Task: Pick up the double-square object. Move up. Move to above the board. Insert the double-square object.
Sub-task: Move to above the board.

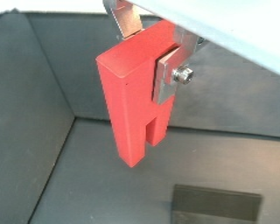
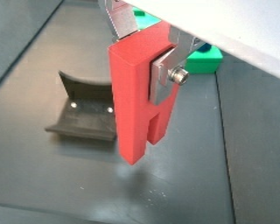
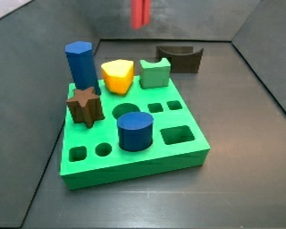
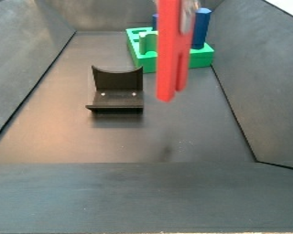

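Red double-square object point(image 2: 140, 96) hung upright in the gripper point(image 1: 154, 63), silver fingers point(image 1: 168, 74) pinching its upper end, well clear of the floor w/ the fixture point(image 4: 114, 90) below and beside it. Lift looked still under way, so I judged the traverse to the board point(image 3: 188, 154) was yet to come. I'd have held height until fully over the green slab, clearing the blue column point(image 3: 79, 64) and other standing pieces, kept the block vertical, squared both bars to the matching hole, then gone down slowly. Couldn't tell which hole was the target.
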Controlling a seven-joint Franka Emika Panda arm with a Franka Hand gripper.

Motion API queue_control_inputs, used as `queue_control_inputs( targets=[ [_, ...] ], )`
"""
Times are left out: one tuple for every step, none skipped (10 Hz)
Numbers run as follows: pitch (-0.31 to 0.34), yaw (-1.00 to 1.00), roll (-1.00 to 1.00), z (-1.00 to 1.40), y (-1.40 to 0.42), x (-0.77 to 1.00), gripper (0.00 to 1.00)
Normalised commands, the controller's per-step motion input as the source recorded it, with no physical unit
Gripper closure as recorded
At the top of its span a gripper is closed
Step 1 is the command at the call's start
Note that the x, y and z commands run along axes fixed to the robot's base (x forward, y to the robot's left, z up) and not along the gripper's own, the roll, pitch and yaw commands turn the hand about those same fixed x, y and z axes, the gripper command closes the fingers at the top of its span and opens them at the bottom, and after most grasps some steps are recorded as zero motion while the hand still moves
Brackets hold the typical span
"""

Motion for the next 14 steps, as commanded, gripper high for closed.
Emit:
queue_control_inputs(
  targets=[
    [0.131, -0.11, -0.02, 1.0, 0.02, 0.34, 1.0],
    [0.118, -0.08, -0.02, 1.0, 0.02, 0.31, 1.0],
    [0.11, -0.06, -0.02, 0.8, 0.02, 0.21, 1.0],
    [0.106, -0.05, -0.02, 0.69, 0.02, 0.16, 1.0],
    [0.09, -0.05, -0.02, 0.42, 0.01, 0.06, 1.0],
    [0.083, -0.05, -0.01, 0.31, 0.01, 0.04, 1.0],
    [0.024, 1.0, 0.0, 0.1, -1.0, -0.12, 1.0],
    [0.016, 1.0, 0.01, 0.09, -1.0, -0.11, 1.0],
    [-0.004, 1.0, 0.03, 0.09, -1.0, -0.12, 1.0],
    [-0.014, 1.0, 0.03, 0.09, -1.0, -0.13, 1.0],
    [-0.016, 1.0, 0.04, 0.09, -1.0, -0.13, 1.0],
    [-0.015, 1.0, 0.05, 0.09, -1.0, -0.13, 1.0],
    [-0.019, 1.0, 0.07, 0.09, -1.0, -0.13, 1.0],
    [-0.021, 0.76, 0.07, 0.09, -1.0, -0.13, 1.0]
  ],
)
